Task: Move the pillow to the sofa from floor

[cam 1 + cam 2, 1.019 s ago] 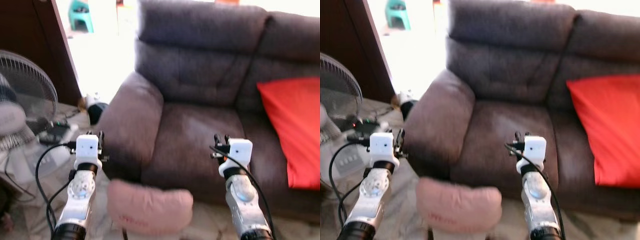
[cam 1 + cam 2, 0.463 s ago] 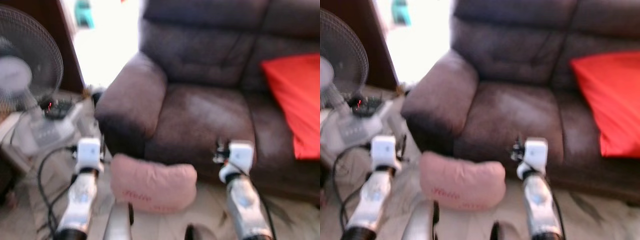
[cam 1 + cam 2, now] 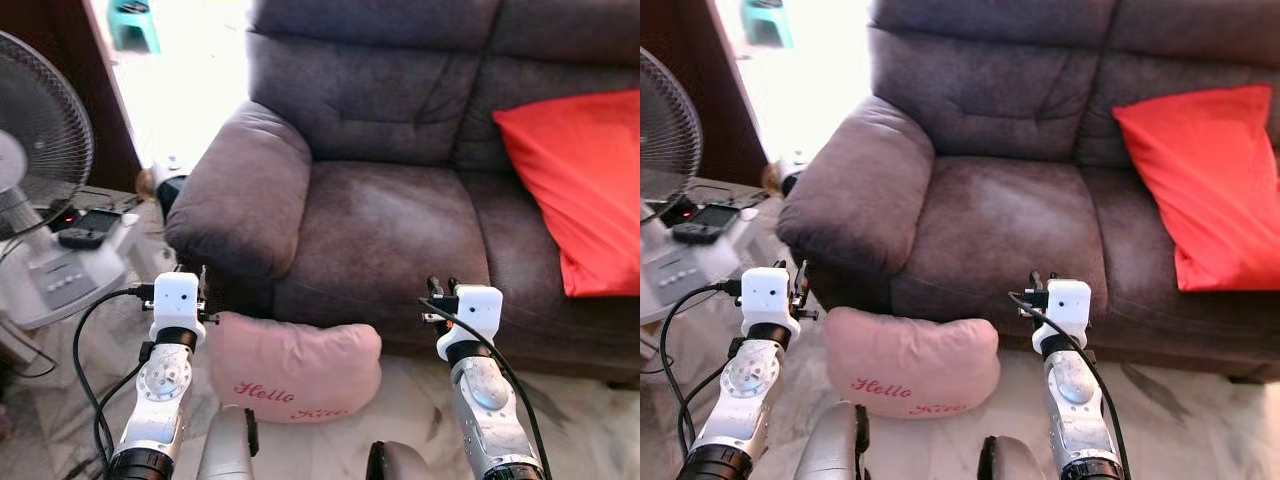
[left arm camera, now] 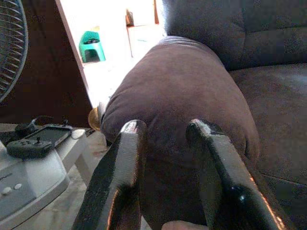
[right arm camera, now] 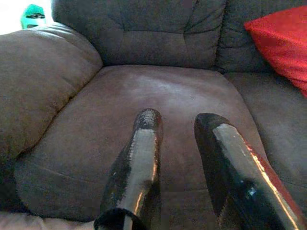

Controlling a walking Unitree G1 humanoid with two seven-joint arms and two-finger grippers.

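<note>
Left gripper [image 4: 165, 132] hangs with its two black fingers [image 4: 125, 158] parted by a narrow gap and nothing between them, aimed at the sofa's padded armrest [image 3: 243, 190]. Right gripper [image 5: 178, 122] is likewise slightly parted and empty, pointing over the seat cushion [image 3: 390, 225]. Between the two raised silver arms, a pink pillow [image 3: 295, 365] with red lettering lies on the pale marble floor [image 3: 580, 420], pressed against the front of the dark grey sofa [image 3: 400, 90] just below the armrest. A red cushion [image 3: 575, 180] leans against the backrest on the right seat. On the robot's left stand a fan [image 3: 40, 130] and a white unit [image 3: 65, 275] carrying a phone and a controller.
</note>
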